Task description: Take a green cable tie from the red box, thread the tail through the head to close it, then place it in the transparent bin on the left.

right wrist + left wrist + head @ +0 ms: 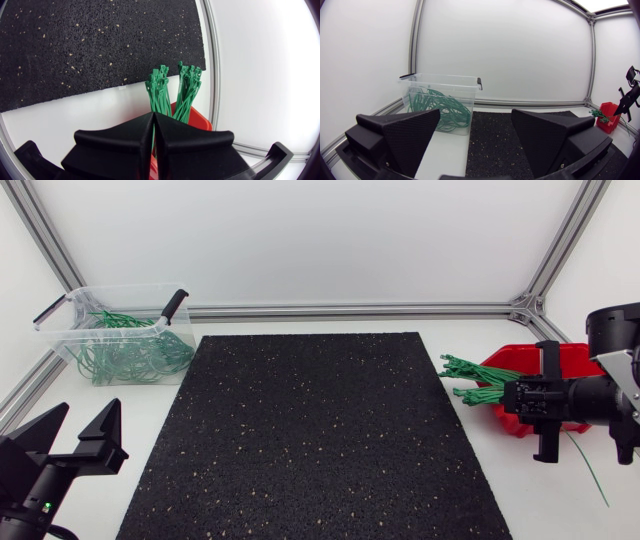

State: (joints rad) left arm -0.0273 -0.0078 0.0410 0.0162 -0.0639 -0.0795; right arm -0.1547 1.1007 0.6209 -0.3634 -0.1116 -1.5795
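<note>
Early yet, I judge: the right gripper (153,116), over the red box (520,358) at three o'clock, is pinched closed on one green cable tie (590,470); the left gripper (475,125) sits wide open and empty at seven o'clock. Threading is not yet done; nor is delivery to the transparent bin (110,290) at ten o'clock.

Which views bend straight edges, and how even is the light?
Head view: even light, the black mat keeps straight edges, the transparent bin throws hardly any shadow. Left wrist view: the frame post bows. Right wrist view: the mat's edge and the frame rail curve; the right gripper, shut on a green cable tie, looks flat black.
</note>
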